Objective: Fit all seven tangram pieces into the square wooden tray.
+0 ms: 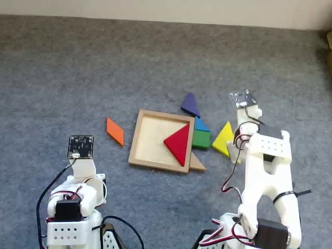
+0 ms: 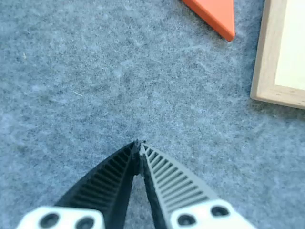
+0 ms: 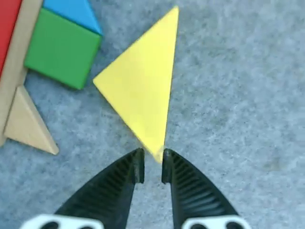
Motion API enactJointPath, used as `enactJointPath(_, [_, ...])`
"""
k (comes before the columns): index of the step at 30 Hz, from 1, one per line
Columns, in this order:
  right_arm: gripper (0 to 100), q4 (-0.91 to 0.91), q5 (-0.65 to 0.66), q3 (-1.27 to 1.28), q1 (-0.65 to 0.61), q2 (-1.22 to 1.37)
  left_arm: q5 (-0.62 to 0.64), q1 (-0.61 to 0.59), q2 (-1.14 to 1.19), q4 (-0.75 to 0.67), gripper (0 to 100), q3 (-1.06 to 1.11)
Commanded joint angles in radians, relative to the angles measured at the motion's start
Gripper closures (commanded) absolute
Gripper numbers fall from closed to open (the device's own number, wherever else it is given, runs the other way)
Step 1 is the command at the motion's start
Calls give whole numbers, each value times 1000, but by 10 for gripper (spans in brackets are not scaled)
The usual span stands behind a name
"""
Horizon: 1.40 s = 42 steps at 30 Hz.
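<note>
The right gripper (image 3: 151,164) is seen with its fingers parted by a narrow gap, and one sharp corner of the yellow triangle (image 3: 140,83) is framed in that gap; whether the pads touch it cannot be told. Bare grey carpet (image 1: 78,67) is found along the triangle's outer edge, while its opposite corner is set just beside the green square (image 3: 62,47). The square is pressed against the outer wall of the wooden tray (image 1: 136,140), a blue triangle (image 3: 71,12) is butted to its far edge, and a purple triangle (image 1: 190,105) is laid just beyond that. A small tan triangle (image 3: 26,124) is lodged at the tray's near corner on this side. Inside the tray, only a red triangle (image 1: 179,143) is seated, its long edge along the wall nearest the right arm. The left gripper (image 2: 139,145) is held with its fingers pressed together on nothing, over open carpet. An orange parallelogram (image 2: 214,12) is placed beyond it, near the tray's other outer wall but apart from it.
</note>
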Motion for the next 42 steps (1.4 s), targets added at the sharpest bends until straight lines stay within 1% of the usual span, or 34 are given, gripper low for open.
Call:
enactJointPath(1, [923, -24, -94, -64, 16, -31, -8, -13, -50, 2, 994, 19])
enactJointPath(3, [879, -22, -167, -91, 15, -31, -8, -13, -50, 2, 994, 19])
enactJointPath(5, [809, -16, -245, -124, 15, -30, -8, -13, -50, 2, 994, 19])
enactJointPath(7, [736, 28, -316, -163, 8, -30, -8, -13, -50, 2, 994, 19])
enactJointPath(10, [666, 102, -419, -219, -47, -28, -8, -13, -50, 2, 994, 19])
enactJointPath(13, [663, 147, -448, -251, -134, 1, -8, -13, -50, 2, 994, 19])
enactJointPath(16, [663, 154, -457, -282, -200, 97, -8, -13, -50, 2, 994, 19])
enactJointPath(18, [663, 154, -509, -325, -222, 182, -8, -13, -50, 2, 994, 19])
enactJointPath(23, [663, 154, -583, -464, -225, 403, -8, -13, -50, 2, 994, 19])
enactJointPath(28, [663, 154, -585, -568, -222, 555, -8, -13, -50, 2, 994, 19])
enactJointPath(31, [663, 154, -588, -596, -220, 598, -8, -13, -50, 2, 994, 19])
enactJointPath(35, [661, 153, -624, -599, -226, 631, -8, -13, -50, 2, 994, 19])
enactJointPath(42, [661, 153, -623, -595, -226, 671, -8, -13, -50, 2, 994, 19])
